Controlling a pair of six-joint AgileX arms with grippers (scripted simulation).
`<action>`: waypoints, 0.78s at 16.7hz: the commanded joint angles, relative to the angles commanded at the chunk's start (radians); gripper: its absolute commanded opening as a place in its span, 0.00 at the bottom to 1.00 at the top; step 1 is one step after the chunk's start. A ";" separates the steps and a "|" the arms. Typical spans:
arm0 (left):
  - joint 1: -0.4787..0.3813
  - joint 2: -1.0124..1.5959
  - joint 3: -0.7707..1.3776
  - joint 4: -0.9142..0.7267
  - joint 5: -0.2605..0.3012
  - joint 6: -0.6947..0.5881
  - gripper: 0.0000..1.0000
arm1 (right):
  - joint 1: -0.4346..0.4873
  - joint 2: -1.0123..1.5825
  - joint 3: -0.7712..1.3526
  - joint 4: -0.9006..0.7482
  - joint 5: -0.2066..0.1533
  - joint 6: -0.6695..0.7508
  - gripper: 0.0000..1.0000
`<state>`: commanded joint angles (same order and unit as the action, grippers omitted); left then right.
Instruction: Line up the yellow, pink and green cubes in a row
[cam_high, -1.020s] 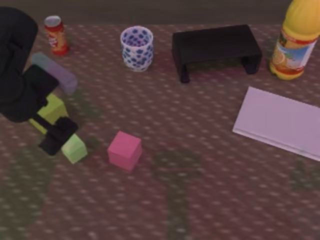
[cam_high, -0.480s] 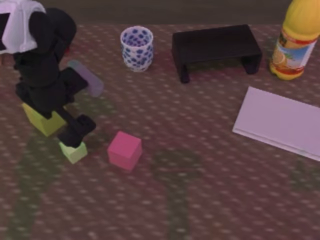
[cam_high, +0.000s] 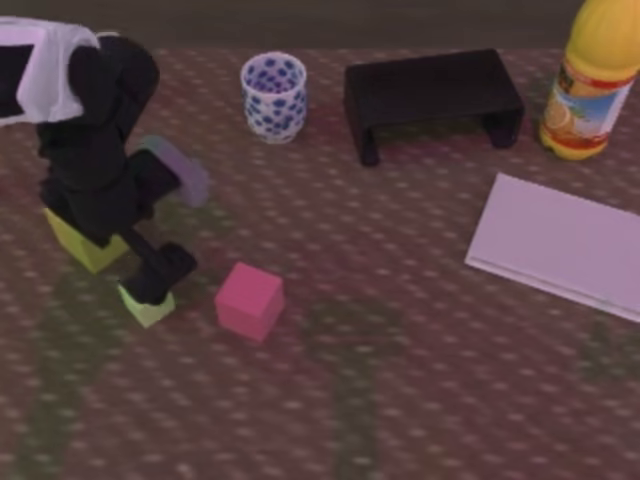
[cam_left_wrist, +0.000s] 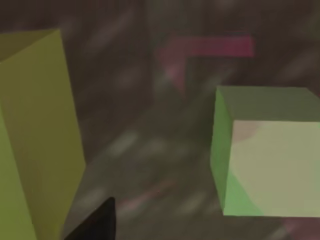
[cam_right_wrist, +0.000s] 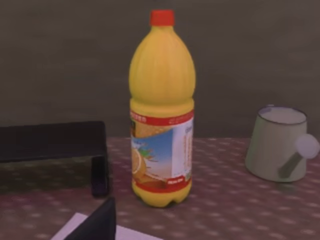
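The mustard-yellow cube (cam_high: 85, 245) sits at the left of the table, partly under my left arm. Just in front of it lies the small pale green cube (cam_high: 145, 308), and the pink cube (cam_high: 248, 298) stands to that cube's right with a gap between them. My left gripper (cam_high: 160, 272) hangs directly over the green cube's far edge, open and holding nothing. In the left wrist view the yellow cube (cam_left_wrist: 35, 135) and the green cube (cam_left_wrist: 270, 160) fill the sides, the pink cube (cam_left_wrist: 210, 47) lies beyond, and one dark fingertip (cam_left_wrist: 100, 222) shows. My right gripper (cam_right_wrist: 195, 235) is parked out of the top view, open.
A blue-dotted cup (cam_high: 273, 95) and a black stand (cam_high: 432, 95) are at the back. An orange juice bottle (cam_high: 590, 80) stands at the back right, with a lilac flat pad (cam_high: 560, 245) in front of it. A pale watering can (cam_right_wrist: 277, 145) shows beside the bottle.
My left arm has swung in from the left edge and settled over the yellow cube. Its gripper has come down close to the green cube. The pink cube has not moved.
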<state>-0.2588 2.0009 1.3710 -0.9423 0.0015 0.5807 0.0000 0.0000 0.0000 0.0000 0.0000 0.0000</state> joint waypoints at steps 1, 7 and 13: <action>0.000 0.019 -0.019 0.039 0.000 0.000 1.00 | 0.000 0.000 0.000 0.000 0.000 0.000 1.00; 0.000 0.121 -0.118 0.240 0.001 0.001 1.00 | 0.000 0.000 0.000 0.000 0.000 0.000 1.00; 0.000 0.123 -0.119 0.244 0.001 0.001 0.85 | 0.000 0.000 0.000 0.000 0.000 0.000 1.00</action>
<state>-0.2591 2.1238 1.2516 -0.6986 0.0024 0.5821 0.0000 0.0000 0.0000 0.0000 0.0000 0.0000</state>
